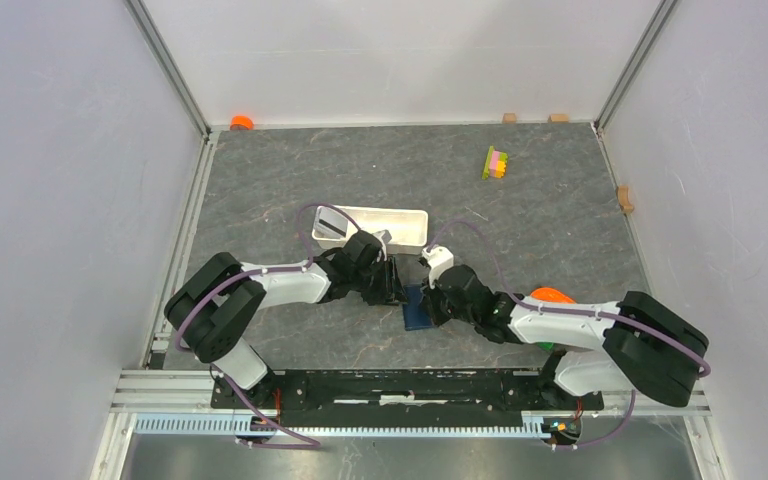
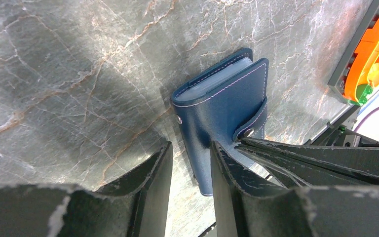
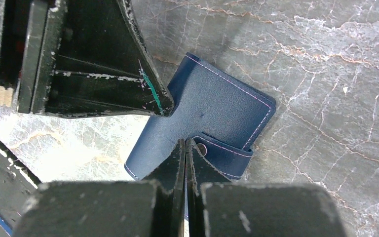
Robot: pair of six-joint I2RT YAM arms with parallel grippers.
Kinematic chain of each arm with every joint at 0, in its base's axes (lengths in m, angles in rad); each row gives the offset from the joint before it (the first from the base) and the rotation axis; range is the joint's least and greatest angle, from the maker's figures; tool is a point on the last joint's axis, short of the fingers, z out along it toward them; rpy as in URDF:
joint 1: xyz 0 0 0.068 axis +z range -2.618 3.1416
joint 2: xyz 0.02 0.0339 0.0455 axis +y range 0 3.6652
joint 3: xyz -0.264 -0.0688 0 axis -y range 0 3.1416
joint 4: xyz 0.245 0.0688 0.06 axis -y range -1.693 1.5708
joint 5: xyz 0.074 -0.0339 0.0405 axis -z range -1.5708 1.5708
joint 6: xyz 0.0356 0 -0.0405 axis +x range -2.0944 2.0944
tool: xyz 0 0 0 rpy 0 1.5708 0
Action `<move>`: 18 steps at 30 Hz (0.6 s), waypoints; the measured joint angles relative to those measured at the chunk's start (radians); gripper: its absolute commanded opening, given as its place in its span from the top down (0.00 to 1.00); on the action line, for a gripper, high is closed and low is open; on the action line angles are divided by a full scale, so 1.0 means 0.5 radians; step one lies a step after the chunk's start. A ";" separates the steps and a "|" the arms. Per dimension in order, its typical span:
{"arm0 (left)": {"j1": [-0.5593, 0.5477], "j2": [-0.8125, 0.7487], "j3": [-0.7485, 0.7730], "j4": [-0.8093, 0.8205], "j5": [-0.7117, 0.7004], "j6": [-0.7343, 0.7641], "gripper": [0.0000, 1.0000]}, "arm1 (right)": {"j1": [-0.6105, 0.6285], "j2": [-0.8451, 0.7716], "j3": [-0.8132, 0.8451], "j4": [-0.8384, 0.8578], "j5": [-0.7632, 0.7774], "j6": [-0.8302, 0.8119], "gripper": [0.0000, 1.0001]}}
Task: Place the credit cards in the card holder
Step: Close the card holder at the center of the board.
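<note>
Card holder (image 2: 222, 103) lies folded on the bench (image 2: 54, 74), between the two grippers, its snap strap wrapped round the front edge, so no pocket is reachable yet. The right gripper (image 3: 185, 145) has its jaws pressed together, tips down on the cover beside the snap (whether the thin strap is nipped between them I cannot tell), probably to pin the wallet flat. The left gripper (image 2: 191, 150) has its jaws partly spread and seems to grip the wallet's edge. One tip meets the wallet's side edge, seemingly to pry up the cover. Further out, a white tray (image 1: 400, 222) holds a grey flat piece at its left end, possibly one of the credit cards (image 1: 331, 224).
</note>
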 measured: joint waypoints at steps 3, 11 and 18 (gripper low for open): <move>0.000 0.001 0.001 0.000 0.000 0.000 0.58 | 0.003 -0.014 -0.034 0.040 0.025 0.048 1.00; 0.000 0.001 0.004 -0.007 -0.002 0.001 0.58 | -0.026 -0.020 -0.089 0.138 0.009 0.128 1.00; -0.003 -0.004 0.009 -0.024 -0.023 0.004 0.58 | -0.345 0.013 -0.137 0.270 -0.243 0.146 1.00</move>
